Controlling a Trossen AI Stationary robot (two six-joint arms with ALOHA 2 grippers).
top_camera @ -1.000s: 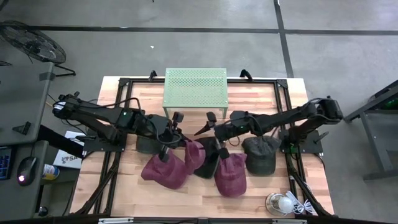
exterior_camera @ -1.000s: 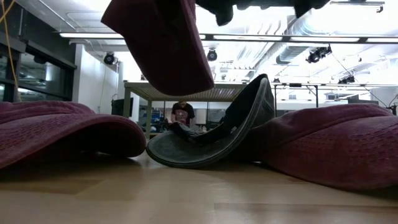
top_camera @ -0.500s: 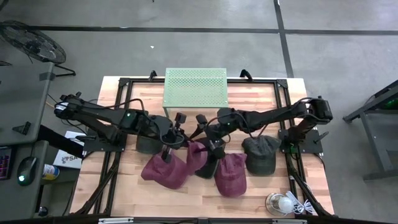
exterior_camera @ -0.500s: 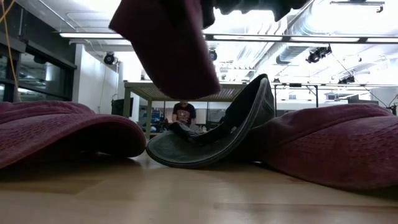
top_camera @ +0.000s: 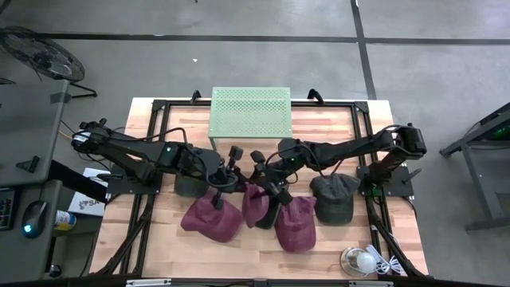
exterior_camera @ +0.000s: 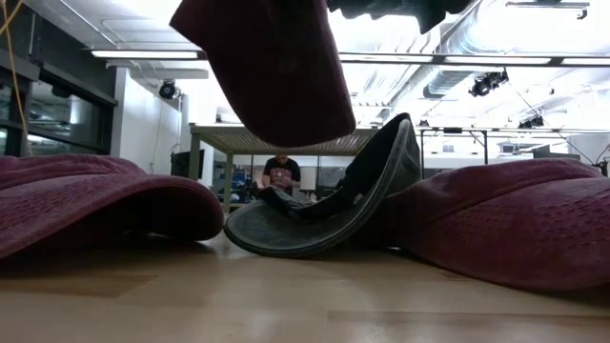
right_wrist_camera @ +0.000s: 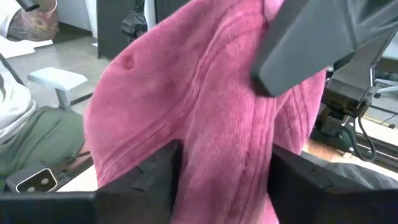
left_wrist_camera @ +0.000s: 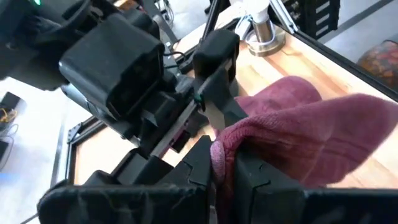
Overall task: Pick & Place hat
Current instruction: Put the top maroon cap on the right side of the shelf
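The wooden table carries a dark frame and, at its far edge, a green perforated rack. Both dark arms reach inward and meet above the middle of the table. Spread in a row across the table lie several caps: a maroon cap on the left, a black cap tipped up on its side at centre, a second maroon cap just right of it, and an olive cap farther right; a further dark olive cap sits partly hidden beneath the left arm. The task's hat, a maroon hat, hangs clear of the table between the two grippers; in the low view it dangles above the black cap, with maroon caps to either side. The left gripper is clamped on a fold of this hat's edge, its fingers pressed together on the fabric. The right gripper straddles the hanging hat, its fingers set apart with the cloth between them and close against both. A small lamp-like object with a metal base stands at the table's near right corner.
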